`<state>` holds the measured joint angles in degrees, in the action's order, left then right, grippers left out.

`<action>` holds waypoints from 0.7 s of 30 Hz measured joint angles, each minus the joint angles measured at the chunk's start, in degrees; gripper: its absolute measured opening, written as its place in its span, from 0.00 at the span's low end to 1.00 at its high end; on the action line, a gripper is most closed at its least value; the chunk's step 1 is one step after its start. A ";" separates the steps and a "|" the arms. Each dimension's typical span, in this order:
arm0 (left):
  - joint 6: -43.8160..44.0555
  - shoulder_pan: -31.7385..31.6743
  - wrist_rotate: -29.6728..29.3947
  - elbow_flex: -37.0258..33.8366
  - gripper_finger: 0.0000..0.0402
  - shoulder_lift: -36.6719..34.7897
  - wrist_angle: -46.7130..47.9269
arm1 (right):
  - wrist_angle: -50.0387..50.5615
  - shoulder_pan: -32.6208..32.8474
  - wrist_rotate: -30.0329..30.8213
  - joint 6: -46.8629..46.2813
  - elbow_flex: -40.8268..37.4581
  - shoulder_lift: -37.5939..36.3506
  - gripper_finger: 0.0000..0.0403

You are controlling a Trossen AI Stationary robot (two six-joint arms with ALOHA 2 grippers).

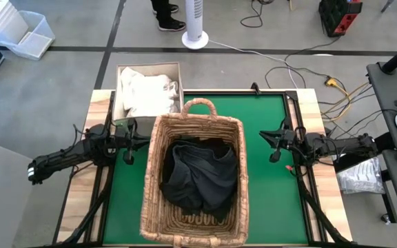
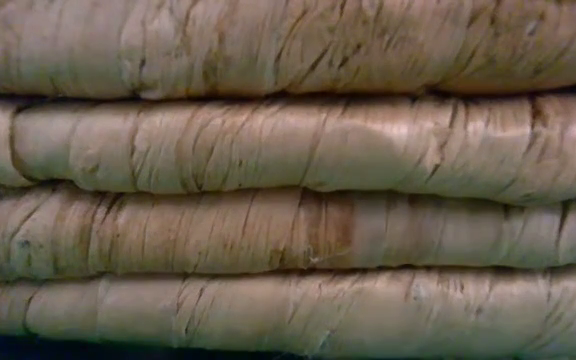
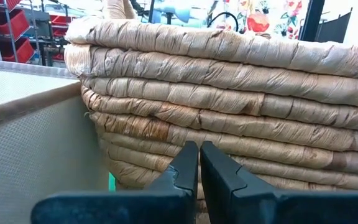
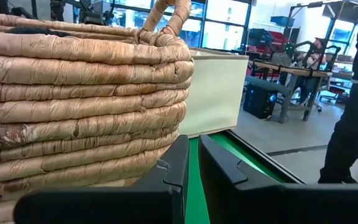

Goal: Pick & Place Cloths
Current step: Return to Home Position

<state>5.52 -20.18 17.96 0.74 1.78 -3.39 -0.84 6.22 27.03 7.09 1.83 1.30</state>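
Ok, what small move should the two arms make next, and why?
Probably just ease both arms back from the wicker basket to rest. The dark cloths lie in it, the white cloths lie in the gray organizer, and the high view shows no cloth on the green mat. The left gripper and right gripper flank the basket, shut and empty.

2 slim, dark, jointed arms, left arm and right arm, black throughout, with thin black cables looped along the links. Pale mark at the left arm's outer end. Alike on left gripper and right gripper: 2 matte black angular fingers, tapering to blunt tips, on a flat black crossbar.
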 joint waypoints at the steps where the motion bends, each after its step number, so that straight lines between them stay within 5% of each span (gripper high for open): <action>1: 0.03 0.00 0.00 0.10 0.00 0.00 0.15 | 0.00 0.00 0.00 0.00 0.00 0.00 0.07; 21: 0.17 0.00 0.00 0.29 0.00 0.00 -0.27 | 0.00 0.00 0.02 0.00 -0.07 0.00 0.07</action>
<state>5.69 -20.18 17.96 1.04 1.78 -3.66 -0.84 6.22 27.05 7.09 1.76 1.30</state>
